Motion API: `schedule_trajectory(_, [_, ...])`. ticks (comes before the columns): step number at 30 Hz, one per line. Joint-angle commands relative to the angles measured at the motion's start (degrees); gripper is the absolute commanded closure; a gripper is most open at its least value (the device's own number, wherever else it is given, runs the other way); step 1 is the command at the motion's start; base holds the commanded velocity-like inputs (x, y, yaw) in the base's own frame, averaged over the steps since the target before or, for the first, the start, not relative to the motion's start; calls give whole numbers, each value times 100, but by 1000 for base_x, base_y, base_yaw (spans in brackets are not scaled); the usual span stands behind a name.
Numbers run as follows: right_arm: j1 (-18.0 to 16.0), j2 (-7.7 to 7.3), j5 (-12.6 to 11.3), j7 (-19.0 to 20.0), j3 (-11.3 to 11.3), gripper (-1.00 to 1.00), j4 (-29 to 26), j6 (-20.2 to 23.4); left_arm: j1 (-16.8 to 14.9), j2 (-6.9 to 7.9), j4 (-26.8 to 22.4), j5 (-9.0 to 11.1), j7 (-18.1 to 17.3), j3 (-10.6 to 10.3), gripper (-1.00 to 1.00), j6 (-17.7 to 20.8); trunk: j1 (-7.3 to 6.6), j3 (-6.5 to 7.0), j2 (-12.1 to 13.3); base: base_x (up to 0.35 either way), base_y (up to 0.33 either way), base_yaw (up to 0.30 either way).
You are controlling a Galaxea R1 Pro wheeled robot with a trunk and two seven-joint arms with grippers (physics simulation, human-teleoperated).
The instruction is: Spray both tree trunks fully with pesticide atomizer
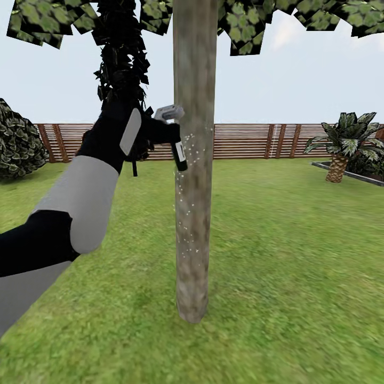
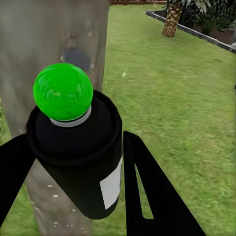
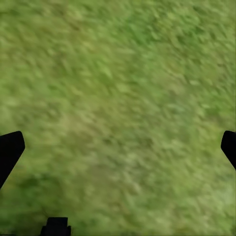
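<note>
The pesticide atomizer (image 1: 178,143) sat upper centre of the head view, clamped in my left gripper (image 1: 160,133), black bottle hanging down w/ its white label facing out and the grey trigger head (image 1: 169,112) up top, right against the left edge of the tree trunk (image 1: 194,160). In the left wrist view the atomizer (image 2: 81,162) took the lower left, a bright green ball (image 2: 63,92) showing at its near end, my black fingers (image 2: 147,191) pinched on either side of the bottle, jaws narrow around it. The trunk (image 2: 54,49) stood just behind it, upper left.

White specks of pesticide (image 1: 184,208) dotted the trunk across its width from about bottle height down well below mid frame; the lowest bark looked bare. Trunk ran straight from the frame top to the grass (image 1: 277,266) lower centre, green leaves (image 1: 256,21) across the top edge.

My left arm (image 1: 80,202), grey & black, reached in from the lower left. Behind: slat fence (image 1: 245,141) across the middle, a palm-like plant (image 1: 344,144) at right, a bush (image 1: 16,141) at left.

Right wrist view: my right gripper's fingertips (image 3: 10,150) showed at the left and right edges, spread wide, holding nothing, over blurred grass (image 3: 118,98).
</note>
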Motion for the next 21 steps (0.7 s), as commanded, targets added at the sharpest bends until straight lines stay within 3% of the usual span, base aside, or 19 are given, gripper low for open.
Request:
schedule_trajectory(1, [0,0,0,0,0,-100,0,0,-42,0,7,-2,0,1,100,0,0,0,0,0,0,0])
schedule_trajectory(9, [0,0,0,0,-8,-100,0,0,-463,0,40,-10,28,10,100,1,0,0,0,0,0,0])
schedule_trajectory(16, [0,0,0,0,-8,-100,0,0,-1133,0,623,-13,46,19,100,-7,0,0,0,0,0,0])
schedule_trajectory(21, [0,0,0,0,-9,-100,0,0,-1216,0,951,-22,50,31,100,-18,0,0,0,0,0,0])
